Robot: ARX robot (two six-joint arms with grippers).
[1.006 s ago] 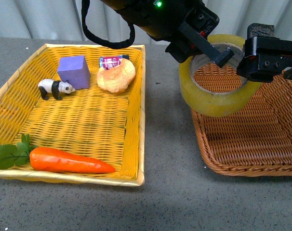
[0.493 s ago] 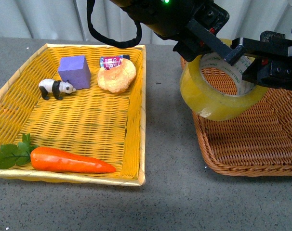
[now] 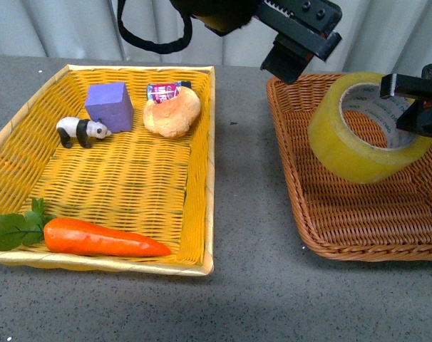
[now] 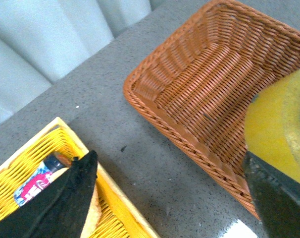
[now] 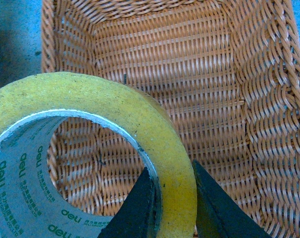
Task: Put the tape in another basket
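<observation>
Right pincer point(image 5: 172, 171) clamped wall of tape point(image 5: 105, 106), finger inside core; I judged it stiff, light, maybe slick. Left pincer point(image 4: 171, 157) gaped empty.

carrot point(image 3: 102, 241), panda point(image 3: 83, 130), bread point(image 3: 172, 112), purple block point(image 3: 109, 105)

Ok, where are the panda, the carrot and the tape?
panda point(image 3: 83, 130): front view, on its middle.
carrot point(image 3: 102, 239): front view, on the orange body.
tape point(image 3: 346, 152): front view, on the yellow outer side.
</observation>
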